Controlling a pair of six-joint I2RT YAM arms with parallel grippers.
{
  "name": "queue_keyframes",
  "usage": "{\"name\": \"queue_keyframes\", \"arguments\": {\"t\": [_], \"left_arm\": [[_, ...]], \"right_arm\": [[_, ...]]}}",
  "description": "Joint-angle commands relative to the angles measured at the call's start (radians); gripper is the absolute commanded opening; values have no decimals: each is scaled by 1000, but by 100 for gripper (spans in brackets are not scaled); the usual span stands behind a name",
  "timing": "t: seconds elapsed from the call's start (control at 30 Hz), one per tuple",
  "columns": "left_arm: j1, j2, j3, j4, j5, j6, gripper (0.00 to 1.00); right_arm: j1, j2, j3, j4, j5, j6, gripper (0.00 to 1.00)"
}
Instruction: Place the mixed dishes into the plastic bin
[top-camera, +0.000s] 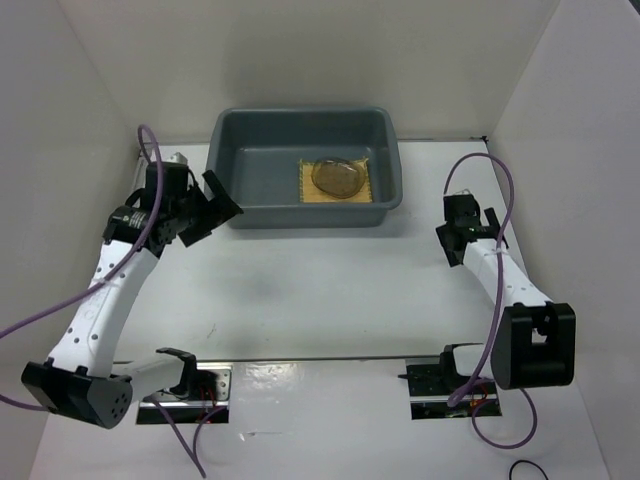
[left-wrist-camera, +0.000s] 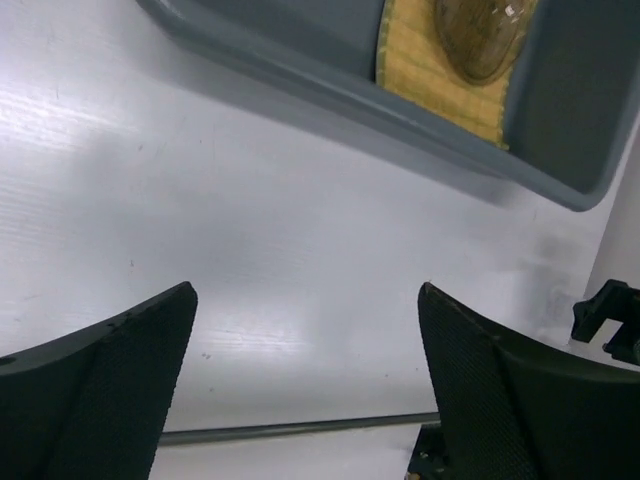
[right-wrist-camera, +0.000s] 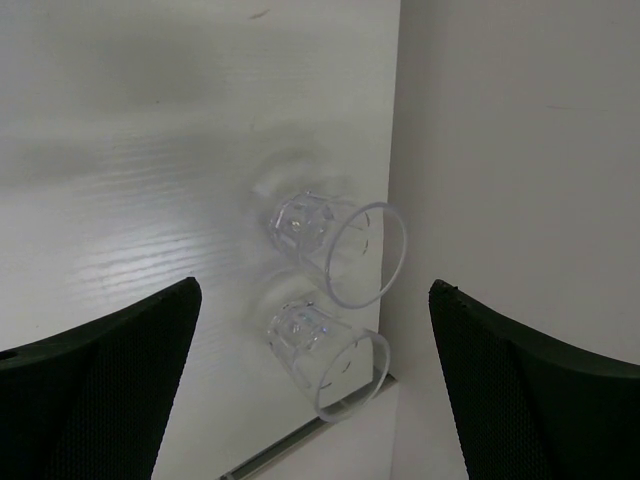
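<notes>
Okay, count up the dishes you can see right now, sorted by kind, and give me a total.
Bamboo mat: 1
Brownish plate: 1
Clear glass cups: 2
Total: 4 dishes

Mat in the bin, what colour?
Yellow woven mat with dark edging; clearest in the left wrist view.

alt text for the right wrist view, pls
Two clear glass cups sit close together on the white table, right by the foot of the wall, rims turned toward it. The right gripper is wide open and holds nothing, its dark fingers filling the bottom corners.
</notes>
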Motion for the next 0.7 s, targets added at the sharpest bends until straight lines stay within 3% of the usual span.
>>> {"name": "queue_keyframes", "arguments": {"t": [0.0,0.27,0.57,0.67], "left_arm": [[6,12,-22,-12,68,8,100],[52,-11,-13,-112,103,-1,100],[61,116,39,-121,146,-10,100],[61,149,56,-121,146,0,100]], "right_arm": [[-37,46,-4,67,28,2,99],[-99,142,-47,87,-35,96,99],[-132,160,-107,131,-67,105,99],[-132,160,-107,131,-81,105,92]]}}
